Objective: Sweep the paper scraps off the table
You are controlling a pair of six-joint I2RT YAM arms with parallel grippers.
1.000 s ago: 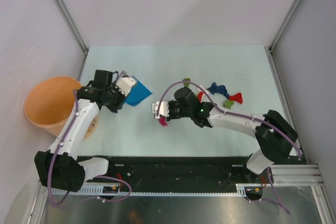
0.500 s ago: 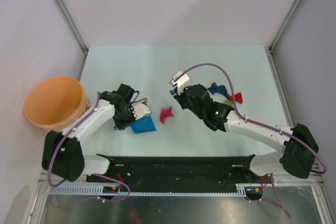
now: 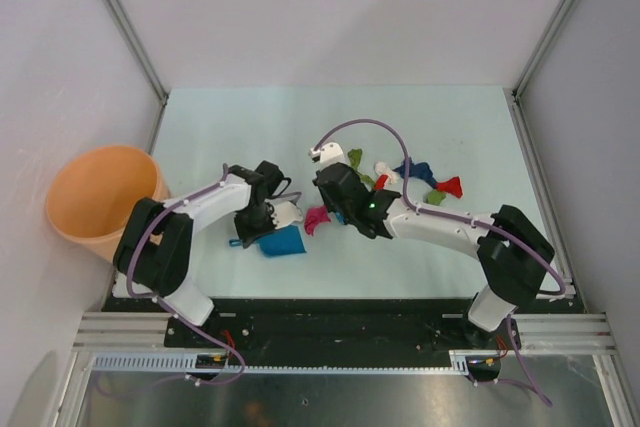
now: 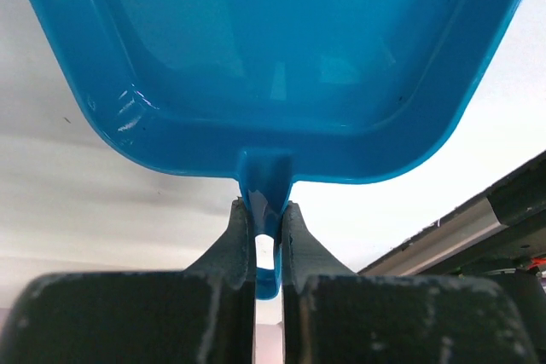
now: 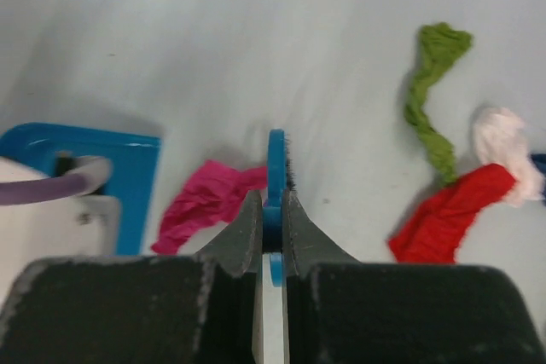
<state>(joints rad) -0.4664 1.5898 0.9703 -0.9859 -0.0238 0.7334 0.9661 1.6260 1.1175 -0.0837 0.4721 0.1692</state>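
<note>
My left gripper (image 3: 263,217) is shut on the handle of the blue dustpan (image 3: 283,241), which lies low on the table (image 3: 230,127) left of centre. In the left wrist view the pan (image 4: 273,57) fills the frame ahead of the gripper (image 4: 268,226). My right gripper (image 3: 337,209) is shut on the small blue hand brush (image 5: 275,166), just right of a pink paper scrap (image 3: 317,218) (image 5: 205,204). The pink scrap lies between the brush and the pan's mouth (image 5: 102,168). More scraps lie to the right: olive green (image 5: 431,91), red (image 5: 452,210), white (image 5: 503,135), dark blue (image 3: 415,169).
An orange bucket (image 3: 100,197) stands off the table's left edge. A black-and-metal rail strip (image 3: 330,322) runs along the near edge. Grey walls close the back and both sides. A red scrap (image 3: 450,186) and a green one (image 3: 433,197) lie near the right arm.
My left arm has lowered the dustpan to the table left of the pink scrap. My right arm turned the brush and now holds it right of that scrap.
</note>
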